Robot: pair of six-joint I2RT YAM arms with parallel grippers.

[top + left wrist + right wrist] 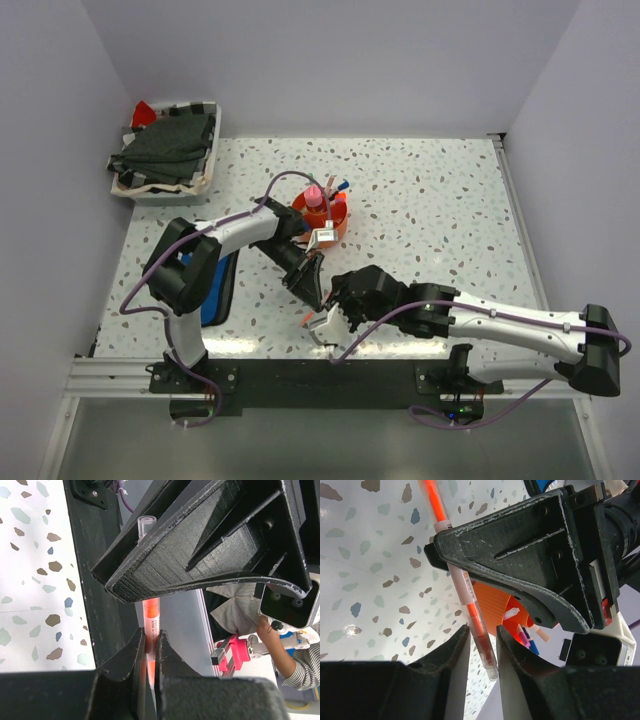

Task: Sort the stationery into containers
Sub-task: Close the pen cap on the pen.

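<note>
Speckled stone-look table (440,200) has open room toward the right wall. The left gripper (151,636) is clamped on a slim, translucent orange pen (151,615) above the front edge. The right gripper (482,630) straddles the pen, jaws slightly apart. A ribbed round orange organiser (340,226) holds a pink tube (314,195) and pens. A flat blue pouch (222,290) lies to the left.

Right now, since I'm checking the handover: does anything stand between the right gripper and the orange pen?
Nothing visible does. The orange pen runs between the open jaws of the right gripper, with a gap on either side. The left gripper clamps the same pen.
</note>
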